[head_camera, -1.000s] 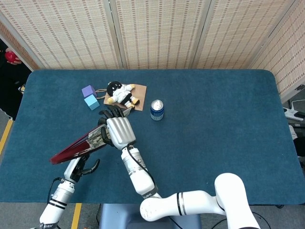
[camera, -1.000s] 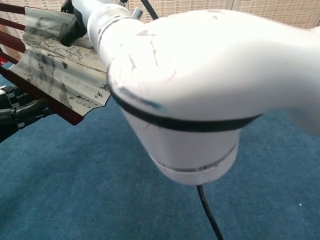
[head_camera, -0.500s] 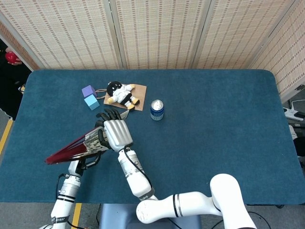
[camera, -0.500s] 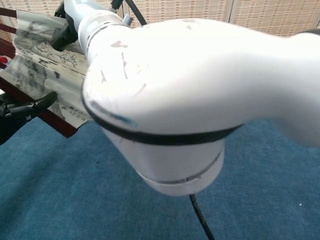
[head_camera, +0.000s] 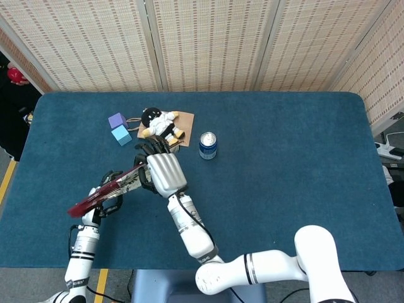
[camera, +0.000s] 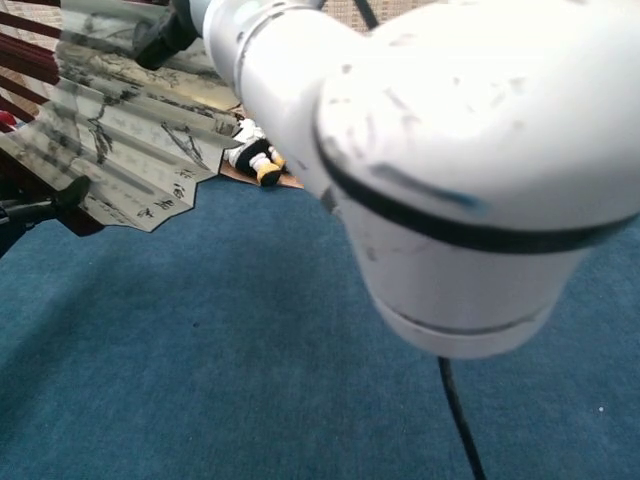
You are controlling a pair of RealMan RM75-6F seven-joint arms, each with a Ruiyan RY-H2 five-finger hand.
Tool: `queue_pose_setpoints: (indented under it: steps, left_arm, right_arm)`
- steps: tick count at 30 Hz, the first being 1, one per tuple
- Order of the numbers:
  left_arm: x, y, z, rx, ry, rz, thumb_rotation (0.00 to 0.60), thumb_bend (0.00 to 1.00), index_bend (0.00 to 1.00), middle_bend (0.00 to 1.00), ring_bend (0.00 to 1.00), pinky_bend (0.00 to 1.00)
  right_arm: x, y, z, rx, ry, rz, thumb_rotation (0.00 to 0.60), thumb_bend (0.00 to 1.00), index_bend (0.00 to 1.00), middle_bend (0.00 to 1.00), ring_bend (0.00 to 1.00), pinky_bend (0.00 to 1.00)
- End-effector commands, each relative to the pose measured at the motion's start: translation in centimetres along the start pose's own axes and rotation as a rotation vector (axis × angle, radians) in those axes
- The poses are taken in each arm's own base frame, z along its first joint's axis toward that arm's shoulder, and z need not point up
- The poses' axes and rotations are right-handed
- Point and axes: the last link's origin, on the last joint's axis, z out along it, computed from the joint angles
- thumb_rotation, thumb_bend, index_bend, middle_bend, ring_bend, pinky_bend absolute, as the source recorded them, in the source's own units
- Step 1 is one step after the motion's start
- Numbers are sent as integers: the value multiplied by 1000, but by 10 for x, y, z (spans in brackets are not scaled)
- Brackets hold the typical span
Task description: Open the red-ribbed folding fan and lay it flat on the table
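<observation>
Matt paper-leaf fan (camera: 120, 150), glossy red ribs, napped cloth table (head_camera: 284, 158)

Head view sits up high and looks steeply down, so you get the whole blue table (head_camera: 284, 164) out to the screens behind it. Chest view is way lower and super close, aimed across the tabletop, with a white arm (camera: 430, 150) filling about a third of it. Both catch the fan (head_camera: 104, 189) and the doll (head_camera: 161, 124).
</observation>
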Motion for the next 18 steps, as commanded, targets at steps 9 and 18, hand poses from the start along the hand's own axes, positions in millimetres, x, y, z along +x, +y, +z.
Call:
queue_pose_setpoints:
  steps: [9, 18]
  left_arm:
    - [38, -21, 24, -146, 161, 339, 600, 721, 798, 201, 24, 112]
    - [41, -38, 24, -160, 198, 397, 600, 703, 779, 213, 39, 111]
  right_arm:
    - [39, 60, -58, 79, 84, -187, 600, 639, 584, 211, 71, 42]
    - [28, 103, -90, 83, 121, -253, 600, 639, 582, 211, 71, 42]
